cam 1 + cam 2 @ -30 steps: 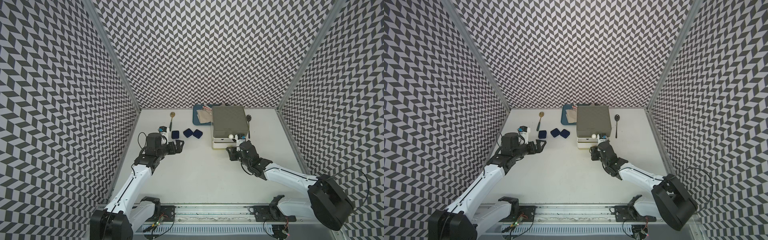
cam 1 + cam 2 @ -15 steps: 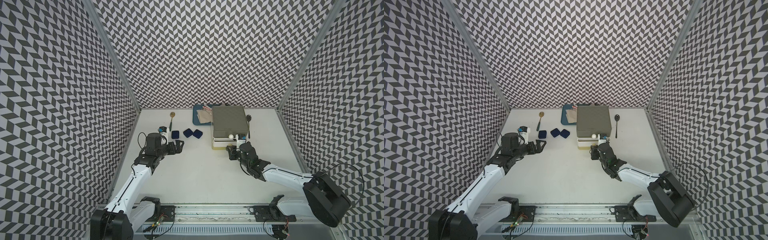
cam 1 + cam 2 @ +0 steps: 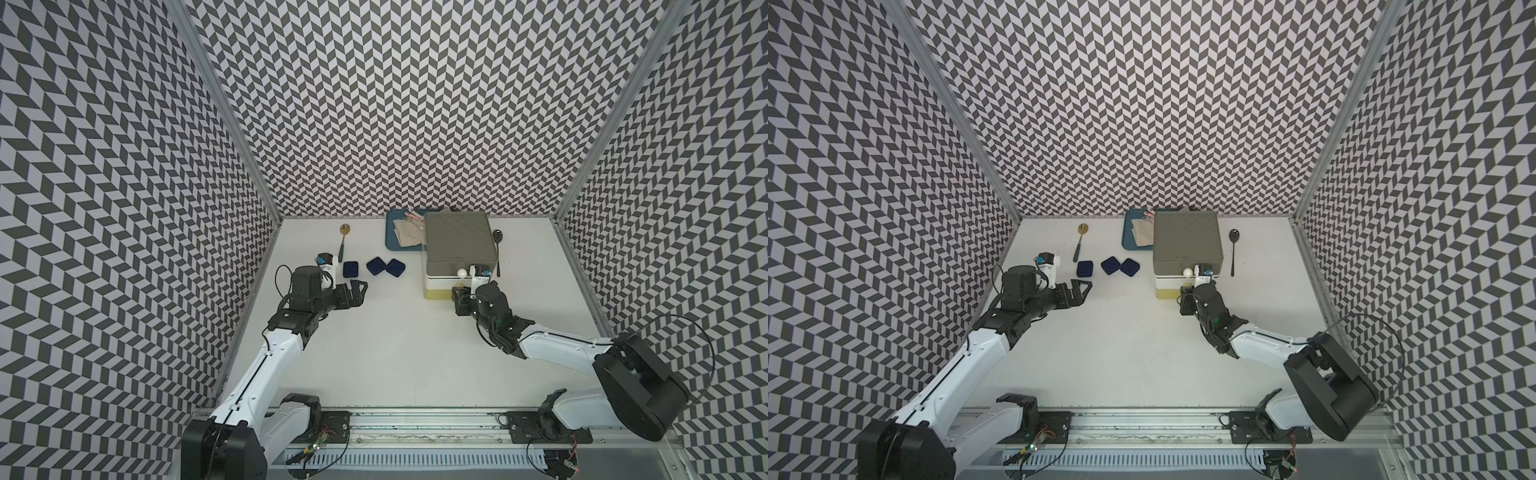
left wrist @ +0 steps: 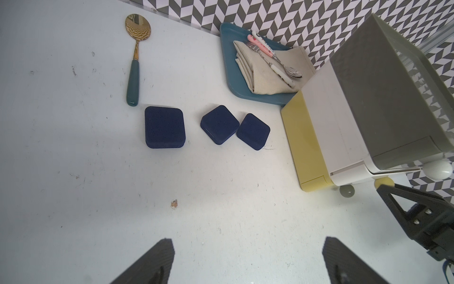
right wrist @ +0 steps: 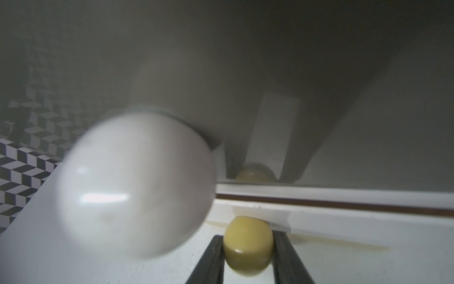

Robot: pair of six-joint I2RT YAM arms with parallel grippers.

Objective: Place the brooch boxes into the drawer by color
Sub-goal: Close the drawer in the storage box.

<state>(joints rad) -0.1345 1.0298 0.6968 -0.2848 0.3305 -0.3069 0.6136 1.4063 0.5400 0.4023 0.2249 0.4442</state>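
Yellow knob (image 5: 248, 246) between right fingers (image 5: 211, 263), touching both

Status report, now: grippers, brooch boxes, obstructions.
Left gripper open, empty, short of three navy brooch boxes on table. Right gripper closed on middle drawer's yellow knob. Gold spoon beside boxes, not blocking.

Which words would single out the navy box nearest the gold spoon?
From the drawer chest, look across to the gold spoon. The navy box lies just off its green handle. It sits alone; the two other navy boxes are turned cornerwise, close together.
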